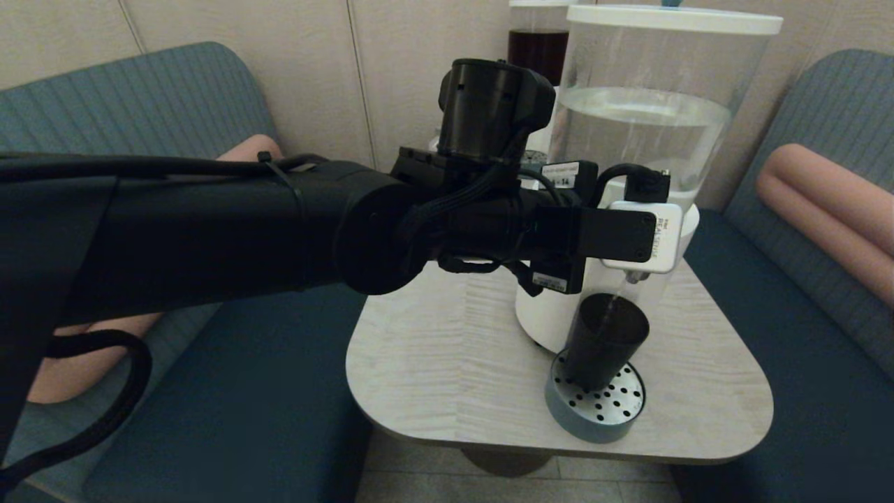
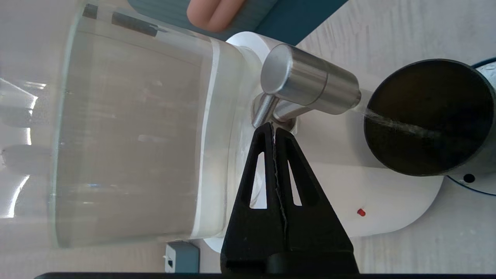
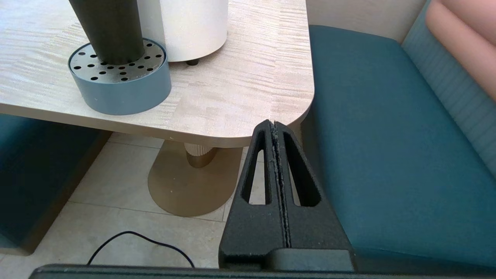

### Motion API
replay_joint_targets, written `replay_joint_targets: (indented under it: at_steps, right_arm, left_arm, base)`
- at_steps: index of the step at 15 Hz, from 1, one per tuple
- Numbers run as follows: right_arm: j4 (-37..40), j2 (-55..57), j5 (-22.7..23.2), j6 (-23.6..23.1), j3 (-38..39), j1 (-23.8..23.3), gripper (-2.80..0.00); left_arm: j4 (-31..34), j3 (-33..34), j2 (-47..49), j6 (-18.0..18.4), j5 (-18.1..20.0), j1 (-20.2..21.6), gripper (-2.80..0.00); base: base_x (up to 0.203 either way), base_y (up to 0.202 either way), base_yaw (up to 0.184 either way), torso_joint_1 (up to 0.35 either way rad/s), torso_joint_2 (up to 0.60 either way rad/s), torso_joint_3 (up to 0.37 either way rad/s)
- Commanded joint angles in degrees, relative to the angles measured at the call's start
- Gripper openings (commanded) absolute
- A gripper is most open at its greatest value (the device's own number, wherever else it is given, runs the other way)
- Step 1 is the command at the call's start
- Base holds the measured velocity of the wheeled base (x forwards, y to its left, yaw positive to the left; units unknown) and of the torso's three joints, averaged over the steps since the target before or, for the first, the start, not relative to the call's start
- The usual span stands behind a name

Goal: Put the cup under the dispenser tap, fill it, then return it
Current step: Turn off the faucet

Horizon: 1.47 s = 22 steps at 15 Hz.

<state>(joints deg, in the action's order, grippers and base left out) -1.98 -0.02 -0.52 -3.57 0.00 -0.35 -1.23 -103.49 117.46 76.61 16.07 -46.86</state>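
Your left gripper (image 2: pixel 273 128), fingers pressed together, pushes lever behind dispenser tap (image 2: pixel 310 87) so stream drops into cup (image 1: pixel 602 339), lower right on drip tray (image 1: pixel 594 412). Fill lvl prob. low. Right gripper (image 3: pixel 274 126) pinched empty, parked off table.

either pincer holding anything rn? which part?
Nothing held. Left pincer is shut, its tips against the dispenser tap's lever while water runs into the cup. Right pincer is shut on nothing, off the table edge.

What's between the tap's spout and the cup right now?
A thin water stream runs from the dispenser tap into the cup, seen in the left wrist view; nothing else lies there.
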Motion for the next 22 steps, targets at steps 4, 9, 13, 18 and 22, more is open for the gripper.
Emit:
replay_joint_targets:
  at_steps: [4, 9, 13, 18, 22]
  right_arm:
    - [-0.04, 0.02, 0.0, -0.03, 0.8, 0.0, -2.8]
    - [-0.04, 0.02, 0.0, -0.03, 0.88, 0.0, -2.8]
    - [-0.04, 0.02, 0.0, -0.03, 0.87, 0.0, -2.8]
    - [-0.04, 0.02, 0.0, -0.03, 0.85, 0.0, -2.8]
    - [-0.04, 0.02, 0.0, -0.03, 0.8, 0.0, -2.8]
  left_arm:
    - [-0.09, -0.5, 0.85, 0.91, 0.1, 0.01, -2.8]
    - [-0.09, -2.18, 2.07, 0.91, 0.06, 0.01, -2.8]
    - [-0.09, -3.22, 2.51, 0.91, 0.1, 0.01, -2.8]
    - [0.0, -5.42, 4.2, 0.91, 0.1, 0.01, -2.8]
    - [0.2, -6.73, 5.26, 0.99, 0.1, 0.01, -2.8]
  base:
    - [0.0, 0.0, 0.0, 0.0, 0.0, 0.0]
    - [0.0, 0.0, 0.0, 0.0, 0.0, 0.0]
    - [0.0, 0.0, 0.0, 0.0, 0.0, 0.0]
    - [0.0, 0.0, 0.0, 0.0, 0.0, 0.0]
    - [0.0, 0.0, 0.0, 0.0, 0.0, 0.0]
